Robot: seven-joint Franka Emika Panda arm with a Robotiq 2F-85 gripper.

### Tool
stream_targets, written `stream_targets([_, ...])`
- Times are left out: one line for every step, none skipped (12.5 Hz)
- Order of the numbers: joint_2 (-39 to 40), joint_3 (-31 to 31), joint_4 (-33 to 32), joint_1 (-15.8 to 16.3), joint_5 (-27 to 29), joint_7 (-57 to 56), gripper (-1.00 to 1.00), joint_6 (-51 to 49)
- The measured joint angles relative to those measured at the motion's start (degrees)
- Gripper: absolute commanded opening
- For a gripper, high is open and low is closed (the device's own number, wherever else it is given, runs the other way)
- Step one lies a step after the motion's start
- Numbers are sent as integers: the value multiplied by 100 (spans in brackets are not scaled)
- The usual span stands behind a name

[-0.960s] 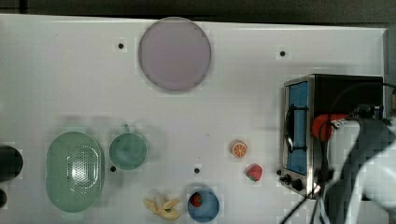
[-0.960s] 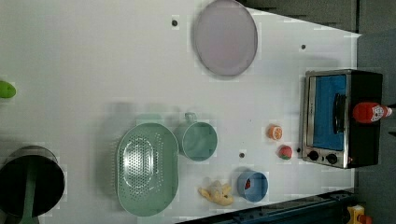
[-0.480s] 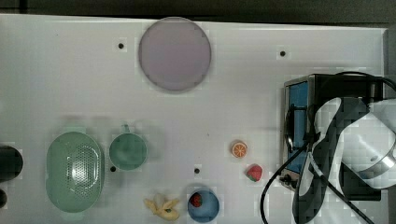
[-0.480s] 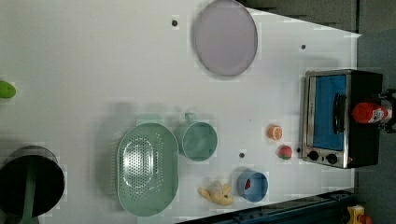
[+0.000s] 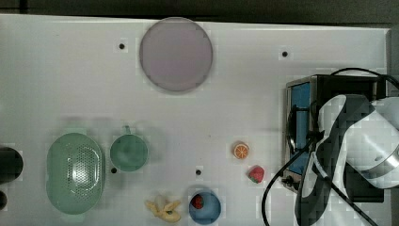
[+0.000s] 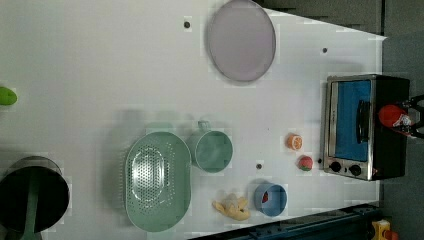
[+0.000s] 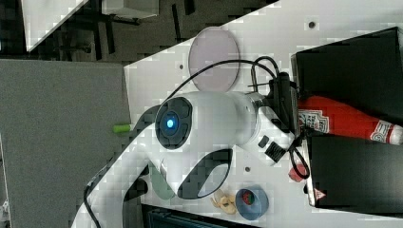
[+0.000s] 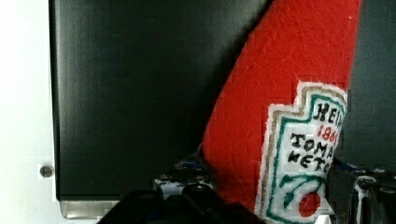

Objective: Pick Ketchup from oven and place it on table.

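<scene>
The ketchup (image 7: 342, 118), a red bottle with a white-and-red label, lies on its side on the black top of the oven (image 7: 351, 61). My gripper (image 7: 297, 121) straddles the bottle's thick end, and in the wrist view its fingers (image 8: 187, 179) press against both sides of the ketchup (image 8: 289, 93). From the left view the ketchup (image 6: 392, 115) shows at the oven's (image 6: 350, 125) far edge with dark fingers around it. In the top view my arm covers the oven's (image 5: 329, 82) top and hides the bottle. The white table (image 5: 70, 70) spreads to the top view's left.
On the table near the oven front lie an orange half (image 5: 241, 150) and a strawberry (image 5: 256, 173). Further off are a blue bowl (image 5: 205, 206), a banana (image 5: 163, 210), a green mug (image 5: 128, 152), a green colander (image 5: 75, 173) and a lilac plate (image 5: 175, 55).
My arm has swung further over the oven top, covering the ketchup in the top view. The fingers have closed in from wide open onto the bottle's sides.
</scene>
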Motion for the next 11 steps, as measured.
stream_targets([0, 0, 22, -16, -52, -3, 24, 28])
stream_targets([-13, -31, 101, -15, -52, -3, 24, -120])
stream_targets([-62, -17, 173, -42, -10, -14, 24, -299])
stream_targets([-77, -64, 353, -7, -91, -15, 24, -725])
stream_targets([-94, -48, 655, -15, -173, -18, 24, -1214])
stream_targets([-211, 20, 906, -12, -172, -19, 24, -1480])
stream_targets([-435, 14, 1063, 123, -226, -9, 24, -1844])
stream_targets([-790, 0, 1158, 393, -383, -10, 24, -2260])
stream_targets([-1139, 227, 1348, 566, -629, -30, 24, -2422])
stream_targets([-1410, 529, 1505, 685, -627, -23, 24, -2515])
stream_targets([-1756, 1151, 1595, 815, -527, -19, 24, -2519])
